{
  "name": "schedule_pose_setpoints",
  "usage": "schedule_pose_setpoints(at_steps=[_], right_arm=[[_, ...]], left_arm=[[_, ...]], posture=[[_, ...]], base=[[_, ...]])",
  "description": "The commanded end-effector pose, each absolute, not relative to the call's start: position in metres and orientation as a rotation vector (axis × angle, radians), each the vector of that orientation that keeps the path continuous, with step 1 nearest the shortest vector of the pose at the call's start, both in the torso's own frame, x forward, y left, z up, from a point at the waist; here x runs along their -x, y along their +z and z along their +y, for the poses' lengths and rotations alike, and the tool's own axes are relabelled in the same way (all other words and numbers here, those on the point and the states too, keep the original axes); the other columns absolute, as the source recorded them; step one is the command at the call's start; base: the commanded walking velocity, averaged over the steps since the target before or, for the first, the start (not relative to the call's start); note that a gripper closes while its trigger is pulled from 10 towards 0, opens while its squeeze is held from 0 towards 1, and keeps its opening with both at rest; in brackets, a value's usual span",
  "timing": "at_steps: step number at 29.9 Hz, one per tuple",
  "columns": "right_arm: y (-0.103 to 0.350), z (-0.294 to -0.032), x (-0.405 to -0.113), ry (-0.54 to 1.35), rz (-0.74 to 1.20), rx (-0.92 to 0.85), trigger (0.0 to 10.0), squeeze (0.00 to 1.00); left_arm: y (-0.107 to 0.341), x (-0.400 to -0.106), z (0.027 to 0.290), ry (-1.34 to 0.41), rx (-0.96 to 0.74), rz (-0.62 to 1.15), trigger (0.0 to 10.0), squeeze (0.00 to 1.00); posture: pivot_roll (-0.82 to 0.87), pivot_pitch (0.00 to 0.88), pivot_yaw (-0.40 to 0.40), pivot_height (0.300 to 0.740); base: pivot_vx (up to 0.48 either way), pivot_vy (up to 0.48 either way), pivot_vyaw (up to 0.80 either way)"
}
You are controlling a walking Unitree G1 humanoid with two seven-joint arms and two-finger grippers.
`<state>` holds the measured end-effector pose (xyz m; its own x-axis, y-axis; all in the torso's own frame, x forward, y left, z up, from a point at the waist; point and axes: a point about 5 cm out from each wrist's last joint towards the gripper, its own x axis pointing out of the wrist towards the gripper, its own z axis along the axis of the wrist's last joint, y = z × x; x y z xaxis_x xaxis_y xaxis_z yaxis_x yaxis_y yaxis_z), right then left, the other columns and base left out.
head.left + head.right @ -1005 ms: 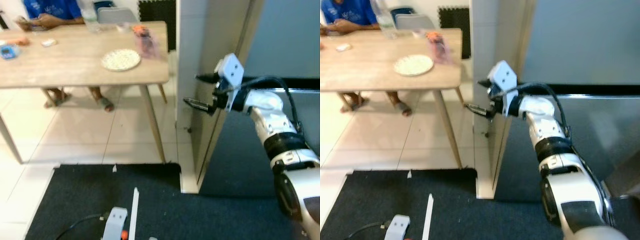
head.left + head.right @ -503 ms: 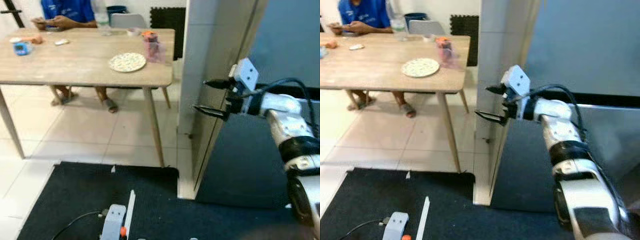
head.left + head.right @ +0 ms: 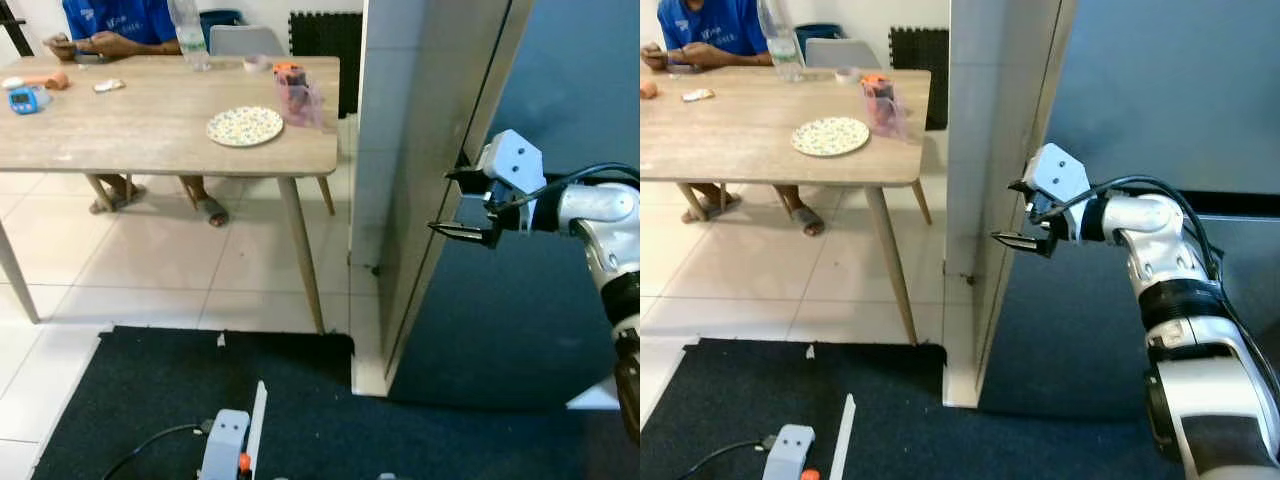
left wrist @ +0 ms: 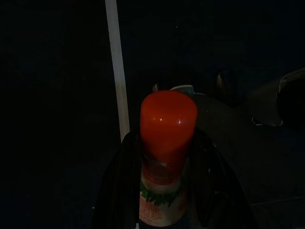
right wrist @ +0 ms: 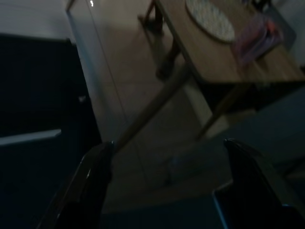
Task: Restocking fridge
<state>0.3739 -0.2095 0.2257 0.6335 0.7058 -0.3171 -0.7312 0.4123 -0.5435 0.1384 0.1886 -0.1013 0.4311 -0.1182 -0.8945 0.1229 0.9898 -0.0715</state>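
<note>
The fridge (image 3: pixel 1160 110) stands beside a table (image 3: pixel 150 130), its door edge at the right gripper (image 3: pixel 1025 215), whose fingers are spread with nothing between them. The left gripper (image 4: pixel 164 157) is clamped around a red-capped bottle (image 4: pixel 167 133).

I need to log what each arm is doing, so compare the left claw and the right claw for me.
The left claw is shut on a red-capped bottle; the right claw is open and holds nothing. The left claw hangs low in the dark over the black mat; the right claw is raised at the edge of the fridge door, beside the white pillar. Both have two long black fingers.
</note>
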Motion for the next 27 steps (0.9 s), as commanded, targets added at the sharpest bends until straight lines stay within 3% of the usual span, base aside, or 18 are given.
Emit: schedule_pose_setpoints(at_steps=[1, 14, 20, 27], right_arm=[[0.238, -0.217, -0.378, 0.826, 0.032, 0.744, 10.0, 0.0], [0.242, -0.244, -0.376, 0.71, 0.066, 0.746, 10.0, 0.0], [0.241, -0.257, -0.365, 0.757, 0.059, 0.696, 10.0, 0.0], [0.24, -0.288, -0.359, 0.61, 0.122, 0.726, 10.0, 0.0]], left_arm=[[-0.108, -0.12, 0.181, -0.19, 0.018, 1.185, 10.0, 0.0], [-0.109, -0.117, 0.179, -0.2, 0.013, 1.194, 10.0, 0.0], [-0.109, -0.119, 0.178, -0.204, 0.012, 1.19, 10.0, 0.0], [-0.108, -0.12, 0.18, -0.207, 0.01, 1.19, 10.0, 0.0]], posture=[[-0.03, 0.034, -0.05, 0.74], [-0.03, 0.024, -0.049, 0.74], [-0.03, 0.024, -0.049, 0.74], [-0.03, 0.025, -0.042, 0.74]], base=[[0.0, 0.0, 0.0], [0.0, 0.0, 0.0], [0.0, 0.0, 0.0], [0.0, 0.0, 0.0]])
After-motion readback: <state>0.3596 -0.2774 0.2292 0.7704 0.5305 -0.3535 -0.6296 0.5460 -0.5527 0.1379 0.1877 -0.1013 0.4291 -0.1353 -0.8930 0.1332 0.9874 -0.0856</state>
